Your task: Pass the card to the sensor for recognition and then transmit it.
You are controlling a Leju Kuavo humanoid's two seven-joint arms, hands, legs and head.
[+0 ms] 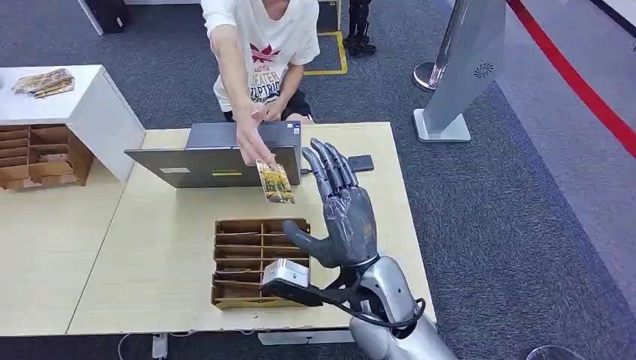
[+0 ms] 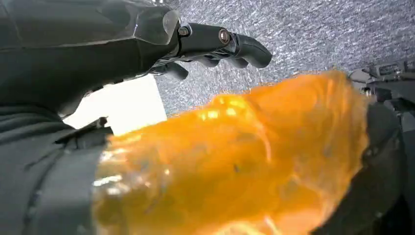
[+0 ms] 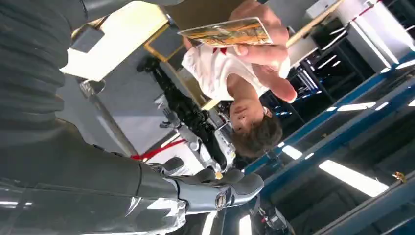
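A: Item 1, the card (image 1: 274, 182). We are logging it as pinched at its far edge by a person's hand (image 1: 250, 142), hanging just beyond and to the thumb side of our right hand (image 1: 341, 214).

B: Item 2, the right hand. We are holding it wide, palm facing away from us, fingers apart, gripping nothing and not touching the card.

A: Handling, as we are judging it: thin, light, fairly stiff, glossy, so likely slippery. We are planning to pinch the free near edge flat between thumb and fingers, clear of the person's grip.

B: Item 3, the left hand (image 2: 215, 44). We are seeing curled dark fingers over carpet; a blurred orange shape is covering much of the left wrist view, so we cannot tell whether it is holding anything.
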